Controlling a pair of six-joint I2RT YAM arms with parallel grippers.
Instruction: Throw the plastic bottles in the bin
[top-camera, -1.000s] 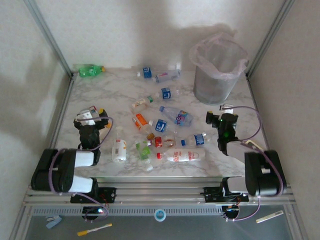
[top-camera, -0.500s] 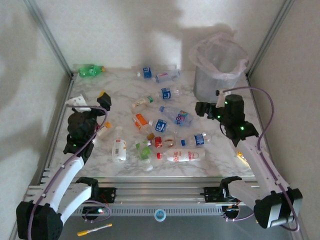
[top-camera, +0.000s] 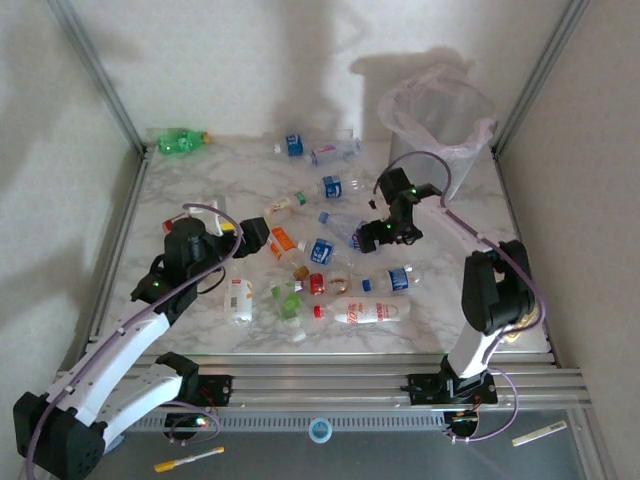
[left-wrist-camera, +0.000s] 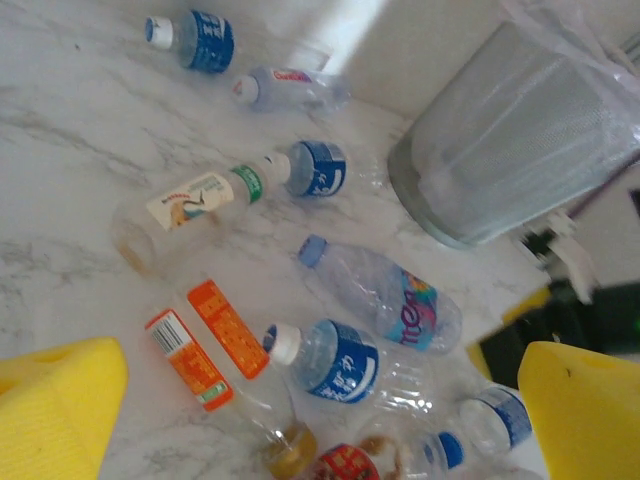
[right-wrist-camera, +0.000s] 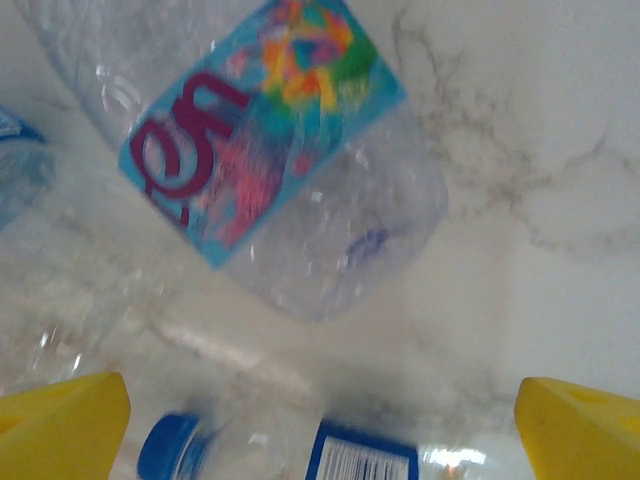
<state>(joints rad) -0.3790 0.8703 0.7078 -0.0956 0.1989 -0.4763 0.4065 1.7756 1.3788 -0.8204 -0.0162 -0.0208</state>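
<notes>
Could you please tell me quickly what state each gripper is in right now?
Left gripper: open, holding nothing.
Right gripper: open, holding nothing, just above the bottle with the colourful label.

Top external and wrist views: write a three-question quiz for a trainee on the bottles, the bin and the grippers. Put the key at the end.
1. True or false: the left gripper and the right gripper both have their jaws open, holding nothing.
2. Which bottle does the right gripper hover over?
A. the green bottle
B. the bottle with the teal multicoloured label
C. the orange-labelled bottle
3. Fill in: the bin stands upright at the far ____ corner of the marble table.

Key: 1 true; 2 B; 3 right.
</notes>
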